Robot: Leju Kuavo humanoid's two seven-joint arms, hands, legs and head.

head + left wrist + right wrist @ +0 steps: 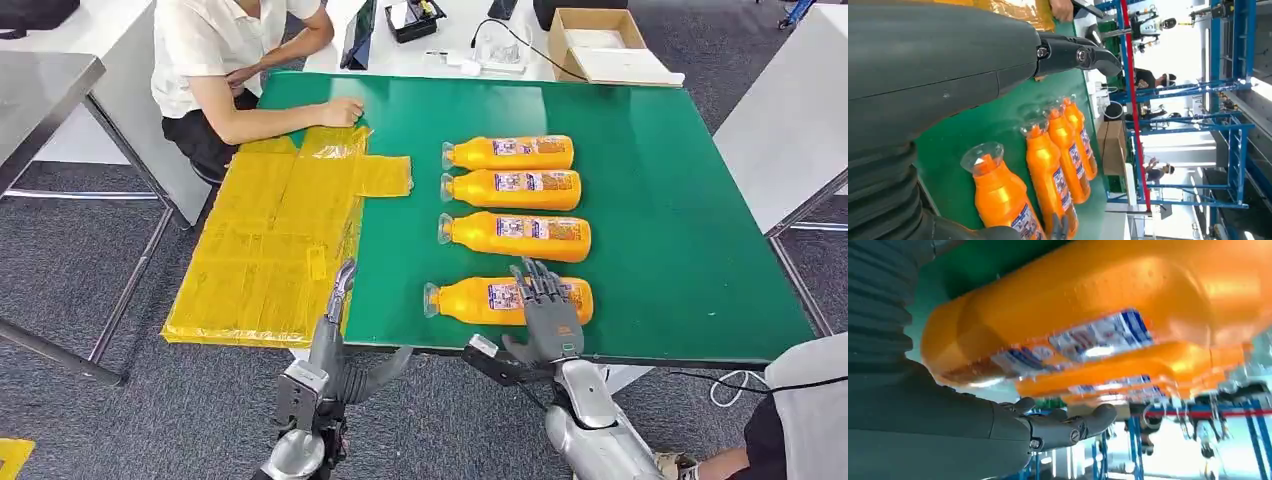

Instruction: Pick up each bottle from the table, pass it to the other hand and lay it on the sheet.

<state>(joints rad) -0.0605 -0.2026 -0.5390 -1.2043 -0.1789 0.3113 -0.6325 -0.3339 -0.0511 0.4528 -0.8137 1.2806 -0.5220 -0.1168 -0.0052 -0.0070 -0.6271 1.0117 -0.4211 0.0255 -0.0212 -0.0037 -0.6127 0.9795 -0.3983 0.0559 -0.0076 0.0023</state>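
While four orange bottles lie on the green desk [680,180], the nearest one waits under the right hand [548,305].
Nearest orange bottle [470,300] lies untouched, fingers spread above it, likely reaching; left hand [340,300] open near yellow sheet [270,240], presumably ready to receive.

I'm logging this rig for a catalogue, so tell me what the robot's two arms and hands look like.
Both arms are silver metal with dark joint housings. The right hand has a grey back and darker, segmented fingers. The left hand is grey too, with a ribbed grey cover at its wrist. A black cable trails near the right arm.
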